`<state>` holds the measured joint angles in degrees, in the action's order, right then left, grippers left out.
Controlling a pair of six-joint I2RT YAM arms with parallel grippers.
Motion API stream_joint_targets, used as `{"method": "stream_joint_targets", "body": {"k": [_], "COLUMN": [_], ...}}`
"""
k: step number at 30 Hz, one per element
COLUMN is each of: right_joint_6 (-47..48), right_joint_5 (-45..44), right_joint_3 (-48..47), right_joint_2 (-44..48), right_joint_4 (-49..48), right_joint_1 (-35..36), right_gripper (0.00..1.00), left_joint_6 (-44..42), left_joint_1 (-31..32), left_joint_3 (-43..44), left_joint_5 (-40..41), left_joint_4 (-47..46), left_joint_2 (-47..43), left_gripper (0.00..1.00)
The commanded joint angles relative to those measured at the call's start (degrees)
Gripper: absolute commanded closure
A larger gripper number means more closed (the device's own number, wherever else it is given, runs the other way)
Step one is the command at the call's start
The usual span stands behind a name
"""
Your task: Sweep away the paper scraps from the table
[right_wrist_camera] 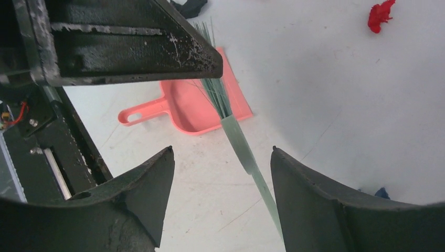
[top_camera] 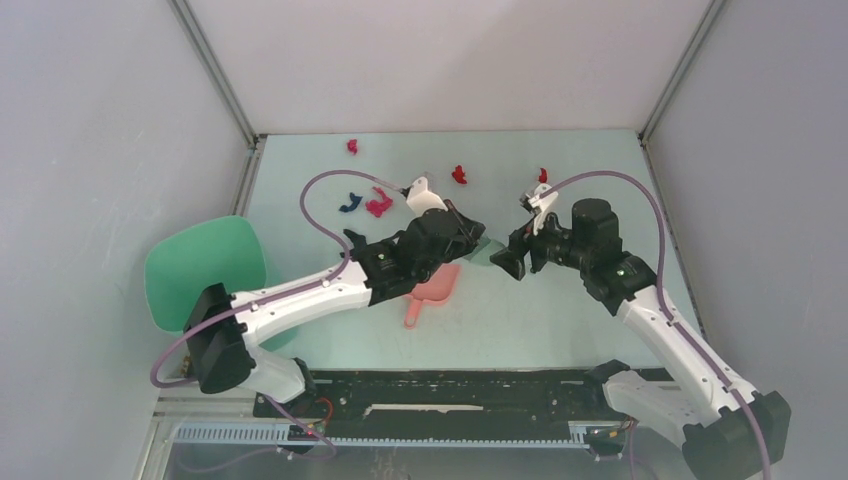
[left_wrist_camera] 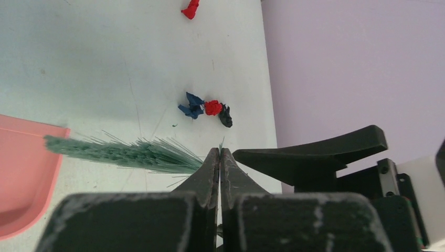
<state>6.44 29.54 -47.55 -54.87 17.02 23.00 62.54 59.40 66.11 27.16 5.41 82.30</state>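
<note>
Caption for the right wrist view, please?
Open right hand straddling the green brush handle, pink dustpan behind on the table.

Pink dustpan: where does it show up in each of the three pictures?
Top external: the pink dustpan sits near the middle, partly covered from above.
Left wrist: dustpan at the left edge, cut off.
Right wrist: dustpan in the upper middle, handle pointing left.
Shared landmark: the green brush, its bristles in the air well above the dustpan.

crumpled red, pink, blue paper scraps (top_camera: 379,205) on far half of pale mint table (top_camera: 560,320)
</note>
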Motion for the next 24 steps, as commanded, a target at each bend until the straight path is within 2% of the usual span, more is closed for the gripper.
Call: {"method": "stream_joint_targets", "body": {"k": [1, 10, 11, 12, 14, 15, 16, 18, 19, 22, 24], "right_joint_6": [7.5, 11.4, 11.5, 11.5, 11.7, 11.9, 12.1, 12.9, 13.3, 15.0, 16.2], "right_joint_5": [2.4, 7.2, 7.6, 7.8, 8.2, 8.5, 8.6, 9.5, 10.6, 16.5, 20.9], "right_joint_3": [-1.5, -1.5, -1.5, -1.5, -1.5, -1.5, -1.4, -1.5, -1.5, -1.5, -1.5], "right_joint_2": [-1.4, -5.4, -5.8, -6.2, -6.7, -6.7, -6.4, -5.1, -4.2, -1.6, -0.1], "right_joint_4": [-0.4, -3.7, -4.0, -4.1, -3.9, -3.4, -2.8, -1.0, 0.4, 6.0, 11.0], "right_joint_1": [0.6, 1.0, 1.1, 1.2, 1.2, 1.2, 1.2, 1.0, 0.6, -1.5, -2.8], "right_gripper": [0.27, 0.46, 0.50, 0.59, 0.78, 0.92, 1.00, 1.00, 1.00, 1.00, 1.00], "left_joint_6": [0.7, -0.9, -1.2, -1.5, -1.9, -2.3, -3.0, -6.1, -8.9, -20.6, -29.5], "left_joint_1": [0.3, 0.3, 0.3, 0.3, 0.3, 0.3, 0.3, -0.1, -0.3, -1.1, -1.1], "left_joint_3": [1.1, 0.9, 0.9, 1.0, 0.9, 0.9, 0.9, 1.4, 1.7, 1.5, -0.6], "left_joint_5": [-0.2, -1.9, -2.1, -2.2, -2.3, -2.5, -2.7, -3.5, -4.1, -6.1, -6.9], "left_joint_4": [-0.4, -0.2, -0.2, -0.3, -0.3, -0.4, -0.5, -0.8, -0.7, 0.0, -0.2], "left_joint_2": [-3.3, -4.4, -4.6, -4.7, -4.9, -5.0, -5.1, -5.4, -5.8, -8.2, -11.5], "left_gripper": [1.00, 1.00, 1.00, 1.00, 1.00, 1.00, 1.00, 1.00, 0.95, 0.55, 0.38]}}
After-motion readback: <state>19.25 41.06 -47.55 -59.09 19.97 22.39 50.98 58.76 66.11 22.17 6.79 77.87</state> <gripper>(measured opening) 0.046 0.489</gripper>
